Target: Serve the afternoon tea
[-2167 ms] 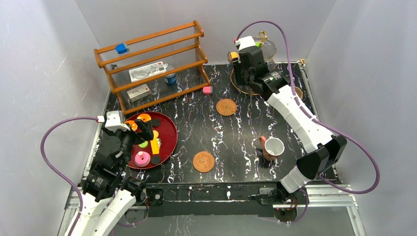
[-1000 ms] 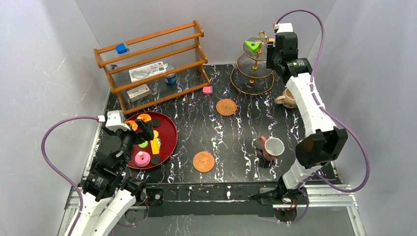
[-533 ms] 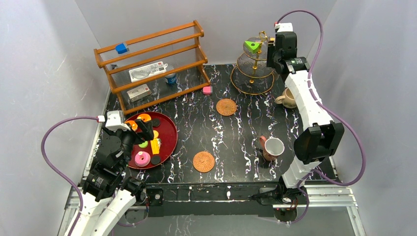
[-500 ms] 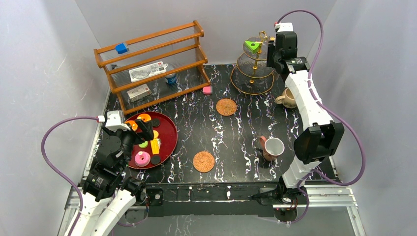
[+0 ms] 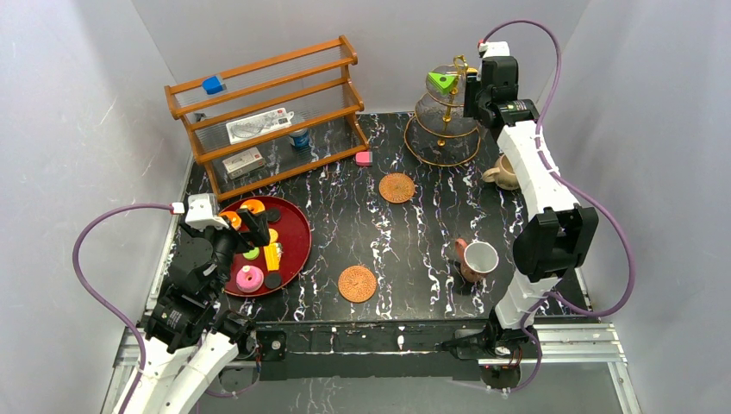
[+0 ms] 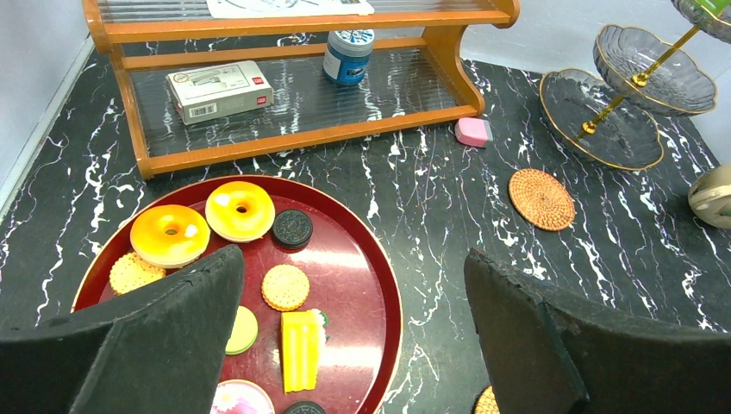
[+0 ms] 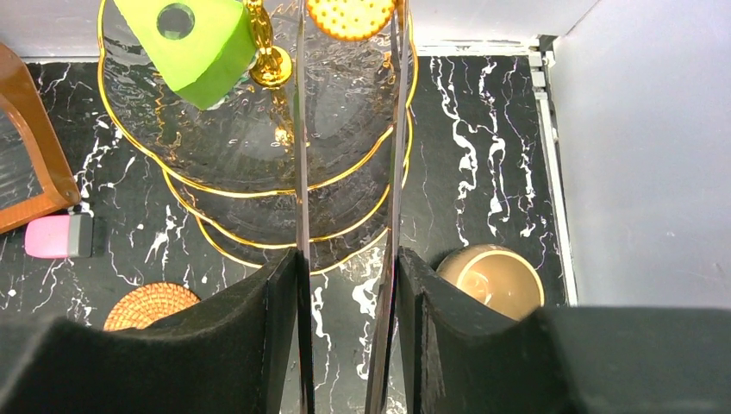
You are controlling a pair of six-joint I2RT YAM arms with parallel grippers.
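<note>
Marble tabletop (image 7: 483, 129); orange cookie (image 7: 349, 15) btwn right fingers (image 7: 259, 345), cut off.

Bright, even white light falls from overhead on everything ahead of my jaws; the pale walls (image 5: 78, 129) bounce it back, so shadows stay short and soft, like the small dark one hugging the pinkish-brown cup (image 5: 477, 259); the glossy black table (image 5: 405, 233) shows only a mild sheen; just ahead of my left jaws the red tray (image 6: 345, 259) carries a pale glare patch; beyond my right jaws the glass stand (image 7: 250, 164) glints along its gold rims, and the green wedge (image 7: 194, 43) looks vivid and sharp; my own black pads (image 6: 164, 345), nearest the lens, are soft and featureless; in the overhead view the walls lean outward.
</note>
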